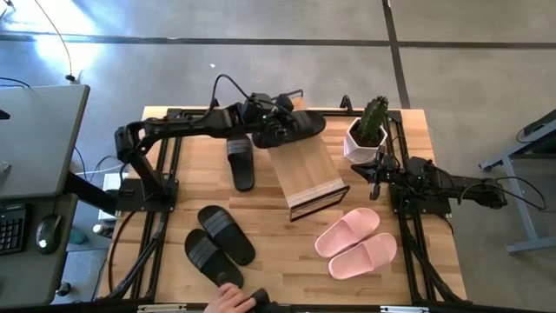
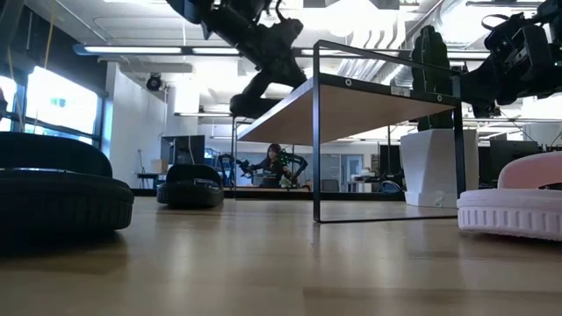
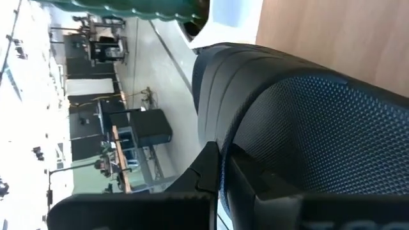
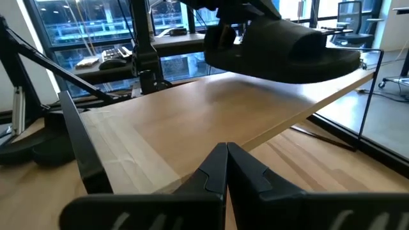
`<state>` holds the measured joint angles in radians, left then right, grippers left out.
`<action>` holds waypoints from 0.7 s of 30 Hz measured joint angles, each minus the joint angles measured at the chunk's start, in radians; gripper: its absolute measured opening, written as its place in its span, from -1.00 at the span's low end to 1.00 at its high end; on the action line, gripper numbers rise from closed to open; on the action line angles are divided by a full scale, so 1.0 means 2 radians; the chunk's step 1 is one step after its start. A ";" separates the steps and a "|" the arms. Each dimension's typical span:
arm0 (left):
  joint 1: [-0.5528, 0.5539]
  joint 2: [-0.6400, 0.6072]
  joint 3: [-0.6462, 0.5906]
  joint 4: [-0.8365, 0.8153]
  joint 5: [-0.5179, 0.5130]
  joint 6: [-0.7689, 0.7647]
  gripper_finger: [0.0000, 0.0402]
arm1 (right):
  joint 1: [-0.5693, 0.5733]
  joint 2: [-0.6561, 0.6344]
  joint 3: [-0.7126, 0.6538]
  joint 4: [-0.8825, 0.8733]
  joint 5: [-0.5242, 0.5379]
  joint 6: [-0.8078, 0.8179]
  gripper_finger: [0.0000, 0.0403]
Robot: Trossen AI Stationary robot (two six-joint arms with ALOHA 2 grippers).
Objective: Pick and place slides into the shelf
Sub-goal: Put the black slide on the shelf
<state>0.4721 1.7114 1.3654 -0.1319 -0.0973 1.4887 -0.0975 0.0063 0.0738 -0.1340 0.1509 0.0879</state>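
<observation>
Above the tabletop (image 1: 269, 230), left gripper (image 1: 280, 129) clamps a black slide (image 1: 304, 124), its heel hidden; right gripper (image 4: 225, 167) closed.

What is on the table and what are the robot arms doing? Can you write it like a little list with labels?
left gripper: shut on a black slide, held over the top end of the shelf
right gripper: fingers shut, empty, waiting beside the cactus pot
black slides on table: one lone slide left of the shelf, a pair near the front
pink slides: pair on the table, front right of the shelf
shelf contents: none seen yet
person's hand: at the front table edge
</observation>
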 joint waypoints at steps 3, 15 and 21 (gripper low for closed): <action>0.004 0.007 0.015 -0.020 0.000 -0.001 -1.00 | 0.000 0.000 0.000 -0.001 0.000 0.000 -1.00; 0.013 0.013 0.031 -0.056 -0.004 -0.026 -1.00 | 0.000 0.000 0.000 -0.007 -0.003 0.000 -1.00; 0.013 0.020 0.032 -0.053 -0.004 -0.027 -1.00 | 0.000 0.000 0.000 -0.007 -0.003 0.000 -1.00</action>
<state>0.4973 1.7505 1.4284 -0.2374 -0.1055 1.4345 -0.0972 0.0063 0.0738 -0.1471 0.1452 0.0883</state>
